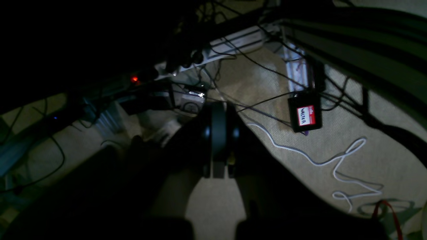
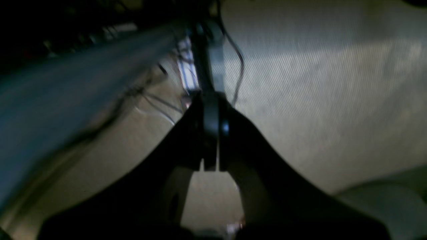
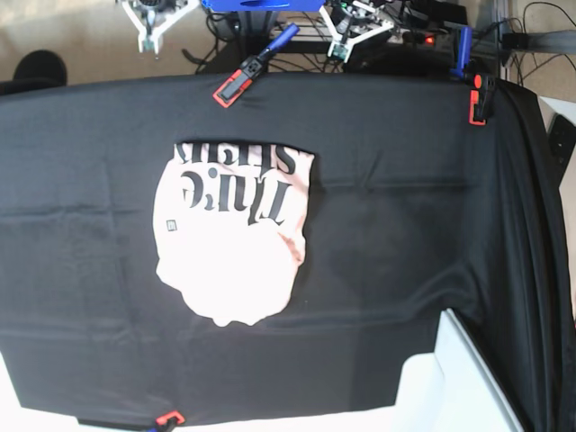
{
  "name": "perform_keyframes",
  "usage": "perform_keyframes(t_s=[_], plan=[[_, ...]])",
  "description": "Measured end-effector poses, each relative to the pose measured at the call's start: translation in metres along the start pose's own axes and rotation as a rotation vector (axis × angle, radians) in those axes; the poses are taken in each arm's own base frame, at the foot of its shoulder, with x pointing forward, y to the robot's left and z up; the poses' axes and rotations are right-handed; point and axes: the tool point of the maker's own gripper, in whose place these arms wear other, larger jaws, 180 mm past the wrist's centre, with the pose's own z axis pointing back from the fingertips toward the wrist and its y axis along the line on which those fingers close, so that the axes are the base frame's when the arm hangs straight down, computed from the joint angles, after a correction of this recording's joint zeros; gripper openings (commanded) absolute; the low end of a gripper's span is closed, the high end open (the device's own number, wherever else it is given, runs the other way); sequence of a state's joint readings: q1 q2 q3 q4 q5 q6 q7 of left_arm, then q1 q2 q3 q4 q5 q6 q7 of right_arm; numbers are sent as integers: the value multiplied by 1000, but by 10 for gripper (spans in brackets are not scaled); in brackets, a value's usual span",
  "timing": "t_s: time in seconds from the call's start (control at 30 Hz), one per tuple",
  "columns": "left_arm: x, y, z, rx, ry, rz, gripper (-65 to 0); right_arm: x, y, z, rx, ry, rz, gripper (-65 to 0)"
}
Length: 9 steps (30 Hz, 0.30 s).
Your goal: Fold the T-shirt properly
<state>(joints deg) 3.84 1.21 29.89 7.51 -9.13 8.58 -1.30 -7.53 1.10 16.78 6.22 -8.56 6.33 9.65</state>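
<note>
T-shirt (image 3: pixel 236 238) bunched centre-left on cloth (image 3: pixel 405 234), clamps (image 3: pixel 236 87) keep cloth taut; left gripper (image 1: pixel 218 133), right gripper (image 2: pixel 211 130) pressed together, empty.

Both wrist views are dim and underexposed, their top-left corners black; the right wrist view is smeared with motion blur. The base view is bright, evenly lit and sharp.

T-shirt (image 3: pixel 229 243): pale pink, dark lettering | table cloth (image 3: pixel 396 234): black

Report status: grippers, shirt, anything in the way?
Left gripper and right gripper shut, empty, off the table. T-shirt bunched, lettering up. Nothing on it.
</note>
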Motion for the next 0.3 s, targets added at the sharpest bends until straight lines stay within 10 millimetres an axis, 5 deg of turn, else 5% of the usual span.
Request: perform_keyframes(t_s=[0.3], plan=[[7, 4, -1, 7, -11, 4, -650, -3, -4, 1, -6, 0, 1, -650]])
